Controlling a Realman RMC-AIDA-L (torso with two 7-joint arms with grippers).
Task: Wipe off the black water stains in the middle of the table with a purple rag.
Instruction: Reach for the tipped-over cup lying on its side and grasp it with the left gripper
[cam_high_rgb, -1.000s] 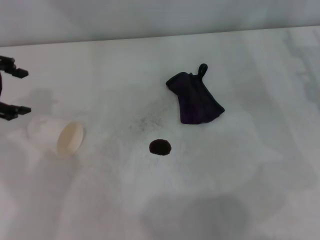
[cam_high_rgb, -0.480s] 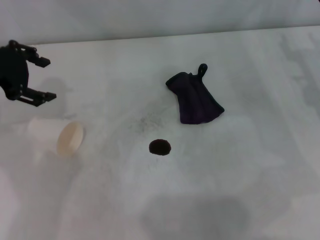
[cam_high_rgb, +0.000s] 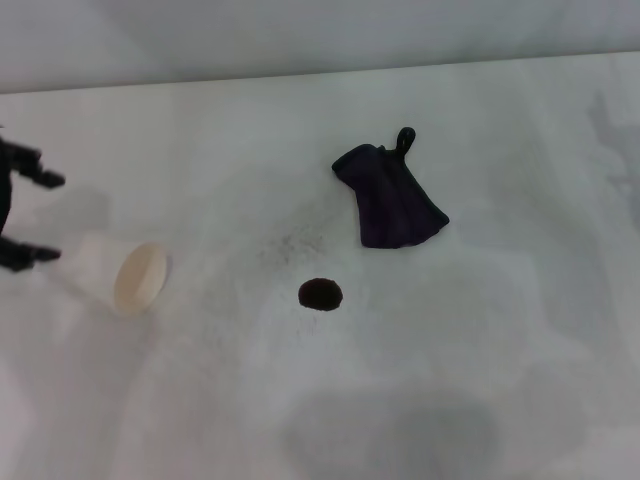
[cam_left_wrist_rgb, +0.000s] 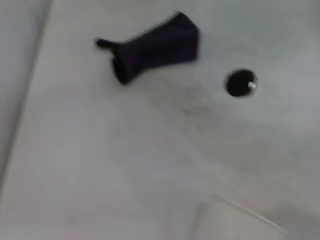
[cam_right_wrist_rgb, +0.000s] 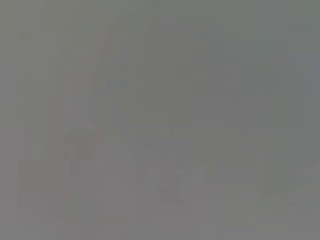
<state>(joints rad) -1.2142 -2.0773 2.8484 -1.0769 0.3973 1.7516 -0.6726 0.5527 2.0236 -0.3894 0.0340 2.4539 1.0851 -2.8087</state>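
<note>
The purple rag (cam_high_rgb: 392, 200) lies flat on the white table (cam_high_rgb: 500, 330), right of centre, its loop pointing to the far side. It also shows in the left wrist view (cam_left_wrist_rgb: 155, 47). The black water stain (cam_high_rgb: 320, 294) is a small round blot in front of the rag and a little to its left, apart from it; it also shows in the left wrist view (cam_left_wrist_rgb: 240, 82). My left gripper (cam_high_rgb: 38, 217) is open and empty at the far left edge, next to the cup, far from the rag. My right gripper is out of view.
A white paper cup (cam_high_rgb: 120, 275) lies on its side at the left, mouth facing front-right. A faint grey speckled smudge (cam_high_rgb: 290, 243) sits between stain and rag. The right wrist view shows only plain grey.
My left gripper swung in toward the table's far left half a second ago, then drew back to the left edge and lower. Rag, stain and cup have not moved.
</note>
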